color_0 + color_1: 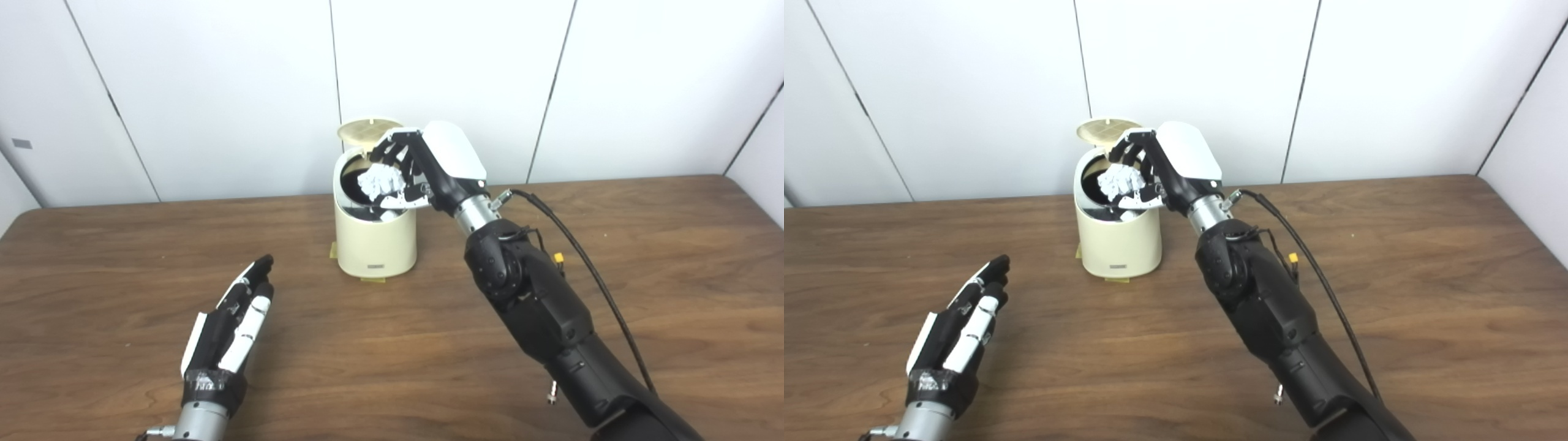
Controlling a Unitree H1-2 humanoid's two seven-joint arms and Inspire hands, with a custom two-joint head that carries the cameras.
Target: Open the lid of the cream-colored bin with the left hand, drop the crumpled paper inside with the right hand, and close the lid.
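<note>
Two hands show above the wooden surface (122,257). At the left, the left hand (229,327) is held above the table near the front edge, its fingers (254,306) stretched out nearly straight and holding nothing, well apart from the bin. At centre stands the cream-colored bin (375,236), its round lid (366,130) tipped up at the back. Just right of it, the right hand (422,168) reaches over the open mouth, fingers curled around the crumpled paper (381,181), which sits just above the dark opening.

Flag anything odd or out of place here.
Nothing stands out. The bin stands upright, lid open; the right hand holds the crumpled paper over its mouth. The left hand is apart.
</note>
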